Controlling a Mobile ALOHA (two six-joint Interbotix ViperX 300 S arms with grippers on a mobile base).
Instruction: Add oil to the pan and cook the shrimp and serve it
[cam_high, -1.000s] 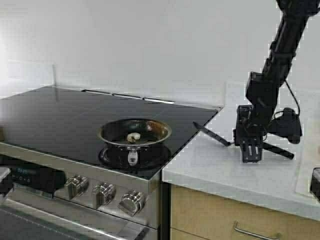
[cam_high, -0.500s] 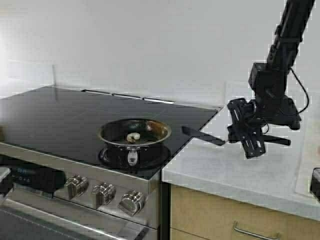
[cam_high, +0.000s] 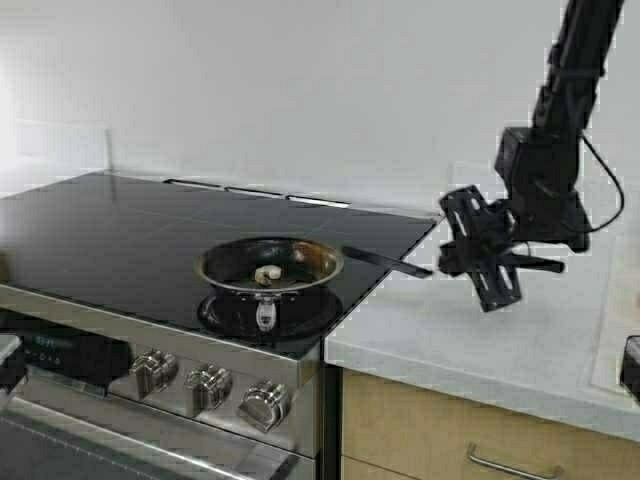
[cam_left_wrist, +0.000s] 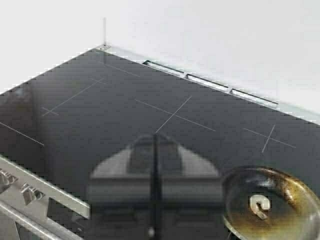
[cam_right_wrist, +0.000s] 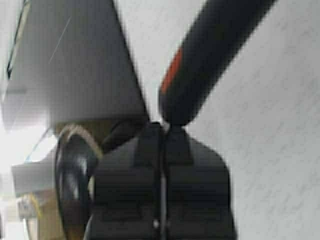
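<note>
— While our right gripper (cam_high: 478, 262) hangs over the counter (cam_high: 470, 340) beside the stove, what is it carrying?

— We have its fingers pressed together on the handle of a black spatula (cam_high: 385, 261). From the high view the blade reaches out over the cooktop's edge toward the pan (cam_high: 269, 266), its tip close by the rim on the counter side but not inside. Our right wrist view shows the dark handle with a red mark running out from the closed fingers.

— And where is the shrimp (cam_high: 266, 274)?

— It lies curled in the middle of the pan, which sits on the front burner of the black glass cooktop (cam_high: 120, 230), short steel handle toward us. The pan floor looks streaked and glossy, so we judge the oil is already in, though we cannot see the jug anywhere.

— Our left gripper (cam_left_wrist: 152, 172)?

— It is held up high, away from the pan, fingers shut on nothing, as its own wrist view shows.

— So which step are we at?

— Cooking, we think. Next we need to carry the blade over the rim, lower it flat to the pan floor and slide it under the shrimp without shoving the pan off its burner.
</note>
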